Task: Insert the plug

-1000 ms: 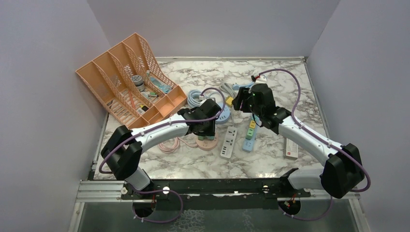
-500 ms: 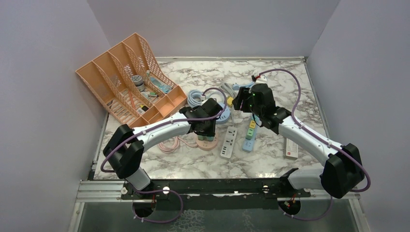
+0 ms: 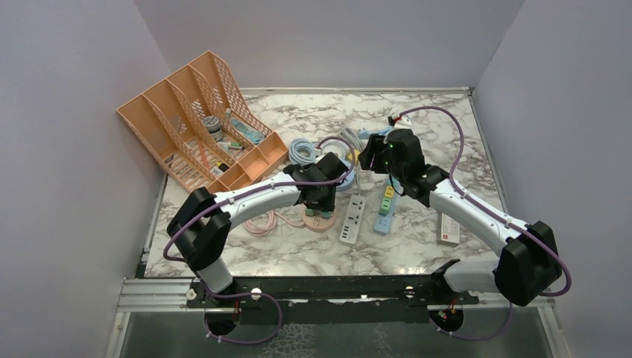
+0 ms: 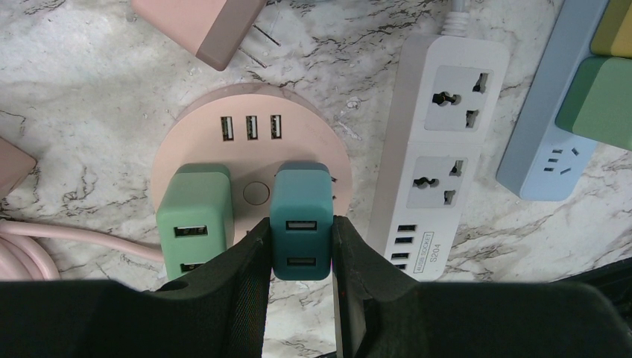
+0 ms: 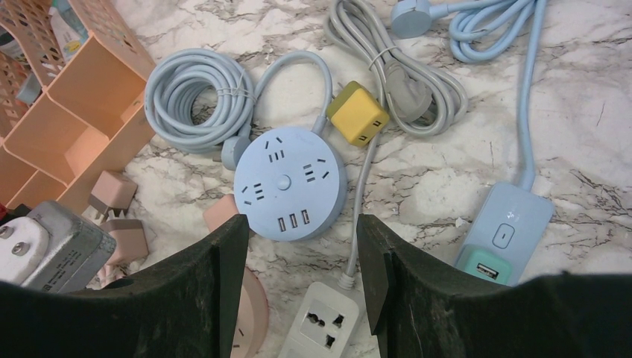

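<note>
A dark teal USB charger plug (image 4: pixel 300 209) stands on the right half of a round pink socket hub (image 4: pixel 250 145). It is clamped by its sides between the black fingers of the left gripper (image 4: pixel 300 231); how deep its pins sit cannot be seen. Just left of it, across the hub's centre button, stands one light green charger plug (image 4: pixel 192 216). One white power strip (image 4: pixel 440 142) lies just right of the hub across a narrow gap, with one blue power strip (image 4: pixel 540 149) beyond it. Farther back, the right gripper (image 5: pixel 298 239) hangs with jaws apart, holding nothing, above a second round hub, blue (image 5: pixel 291 183), near one yellow plug (image 5: pixel 359 113) and three bundled cables (image 5: pixel 195 93). Bare marble table (image 3: pixel 298 253) lies open along the near edge. An orange desk organizer (image 3: pixel 201 119) fills the far left corner.
</note>
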Motion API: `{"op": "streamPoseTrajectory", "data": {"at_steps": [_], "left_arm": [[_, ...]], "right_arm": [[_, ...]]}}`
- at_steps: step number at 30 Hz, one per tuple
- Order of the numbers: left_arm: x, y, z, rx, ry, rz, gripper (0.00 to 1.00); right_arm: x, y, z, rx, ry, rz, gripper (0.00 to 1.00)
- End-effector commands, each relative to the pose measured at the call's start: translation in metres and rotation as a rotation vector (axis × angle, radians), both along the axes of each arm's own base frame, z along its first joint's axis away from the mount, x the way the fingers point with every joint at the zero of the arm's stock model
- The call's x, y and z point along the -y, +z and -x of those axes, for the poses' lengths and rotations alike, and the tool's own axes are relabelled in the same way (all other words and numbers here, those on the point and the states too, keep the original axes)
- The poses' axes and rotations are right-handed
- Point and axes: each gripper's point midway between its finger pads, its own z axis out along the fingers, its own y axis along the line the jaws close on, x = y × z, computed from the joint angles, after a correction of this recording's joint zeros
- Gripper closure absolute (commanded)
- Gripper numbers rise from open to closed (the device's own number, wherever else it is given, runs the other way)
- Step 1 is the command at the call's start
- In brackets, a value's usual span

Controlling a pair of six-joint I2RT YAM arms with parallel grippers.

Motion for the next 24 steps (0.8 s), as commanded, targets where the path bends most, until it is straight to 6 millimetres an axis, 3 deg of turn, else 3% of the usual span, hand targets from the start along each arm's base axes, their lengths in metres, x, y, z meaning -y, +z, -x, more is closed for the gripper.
{"op": "streamPoseTrajectory", "data": {"at_steps": [1,8,14,24], "left_arm": [[-0.013,-0.02,0.013,-0.033,-0.01,-0.114,1.0],[-0.025,-0.056,0.037,-0.11,-0.054,-0.324,1.0],[-0.041,-0.082,0.055,-0.169,-0.052,-0.4,1.0],[-0.045,-0.105,0.069,-0.248,-0.078,-0.342,1.0]], "right_arm": [[0.006,0.0,0.0,0.003,-0.033,0.009,0.45],[0.008,0.001,-0.001,0.006,-0.045,0.015,0.45],[0.012,0.001,0.0,0.009,-0.058,0.023,0.45],[0.013,0.001,0.0,0.01,-0.061,0.025,0.45]]}}
